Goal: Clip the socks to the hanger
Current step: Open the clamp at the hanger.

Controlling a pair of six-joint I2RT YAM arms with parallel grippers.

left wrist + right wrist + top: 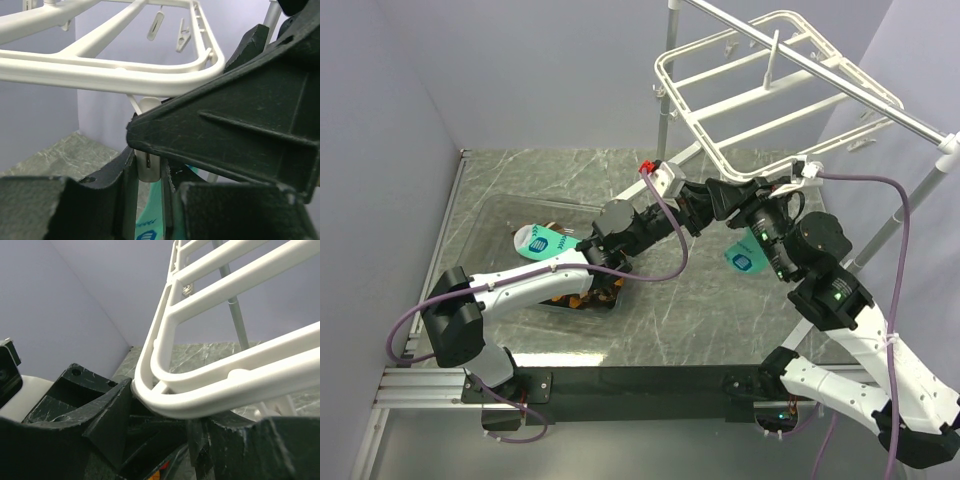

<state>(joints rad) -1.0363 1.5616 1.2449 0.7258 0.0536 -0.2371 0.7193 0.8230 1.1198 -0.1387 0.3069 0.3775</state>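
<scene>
Mint-green sock [744, 256], blue badge, dangles below the white hanger [760, 90]. Left gripper [146, 162] pinches a clip [150, 171]; right gripper [157, 427], can't tell.

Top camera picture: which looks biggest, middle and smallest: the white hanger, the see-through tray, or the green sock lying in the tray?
1. The white hanger, though it hangs higher, nearer the camera, so that may make it look bigger.
2. The see-through tray.
3. The green sock, clearly the smallest.
</scene>
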